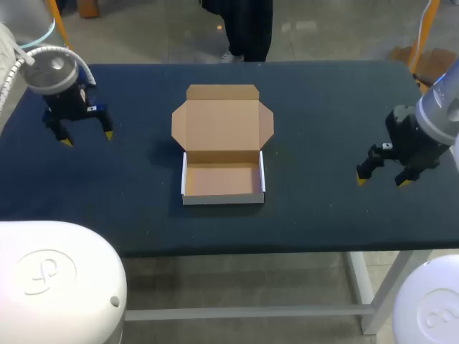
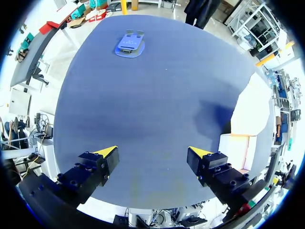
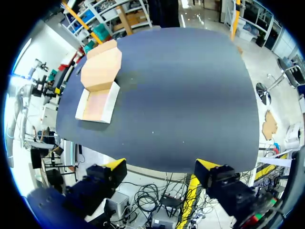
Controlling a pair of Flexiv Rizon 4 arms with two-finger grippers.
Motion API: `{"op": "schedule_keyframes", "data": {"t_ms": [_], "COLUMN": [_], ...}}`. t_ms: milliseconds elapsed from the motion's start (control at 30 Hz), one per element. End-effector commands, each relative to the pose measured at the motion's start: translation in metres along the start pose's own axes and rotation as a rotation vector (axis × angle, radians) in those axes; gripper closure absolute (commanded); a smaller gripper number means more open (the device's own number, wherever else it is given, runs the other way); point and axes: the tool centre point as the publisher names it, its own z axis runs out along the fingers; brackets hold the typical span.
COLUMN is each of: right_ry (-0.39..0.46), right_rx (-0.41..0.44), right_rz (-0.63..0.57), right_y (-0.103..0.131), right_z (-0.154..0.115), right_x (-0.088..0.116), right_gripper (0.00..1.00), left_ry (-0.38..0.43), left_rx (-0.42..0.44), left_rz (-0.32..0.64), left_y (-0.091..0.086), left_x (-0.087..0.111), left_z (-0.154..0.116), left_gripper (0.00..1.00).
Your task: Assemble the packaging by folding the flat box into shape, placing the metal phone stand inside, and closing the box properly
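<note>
A dark blue worktop (image 1: 323, 107) seen from above, with one of my arms at each side. At its middle sits a shallow cardboard box (image 1: 222, 179), already folded into a tray, white outside and brown inside, with nothing in it. Its long axis runs across the worktop from my left to my right. The lid (image 1: 222, 118) is hinged on the far long wall and stands open, pointing away from me. It has a small flap at each side and a tuck flap along its far edge.

My left hand (image 1: 87, 137) hangs over the left part of the worktop, well apart from the box, with its yellow-tipped fingers spread and nothing between them. My right hand (image 1: 382, 181) hangs over the right part, also well apart from the box, fingers spread and holding nothing.

The metal phone stand (image 2: 129, 44) shows only in the left wrist view. It is a grey-blue piece lying flat on the worktop, far ahead of the left hand and near the worktop's edge. Two short tabs mark the end that points away from that hand.
</note>
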Motion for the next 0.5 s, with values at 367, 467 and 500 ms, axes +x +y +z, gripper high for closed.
{"op": "schedule_keyframes", "data": {"t_ms": [367, 467, 500], "right_ry": [-0.001, -0.001, -0.001], "right_rx": [0.005, 0.005, 0.005], "right_rz": [0.0, 0.0, 0.0], "right_y": [-0.0002, -0.0002, -0.0002], "right_z": [-0.0025, -0.0025, -0.0025], "right_x": [0.0002, 0.0002, 0.0002], "right_gripper": [0.0, 0.0, 0.0], "left_ry": [-0.008, -0.016, -0.021], "left_rx": [-0.004, -0.005, -0.005], "left_rz": [-0.002, 0.01, 0.006], "left_y": [-0.0013, -0.0029, -0.0049], "left_x": [0.0013, 0.0038, 0.0057], "left_z": [-0.0005, 0.0014, 0.0035], "left_gripper": [0.0, 0.0, 0.0]}}
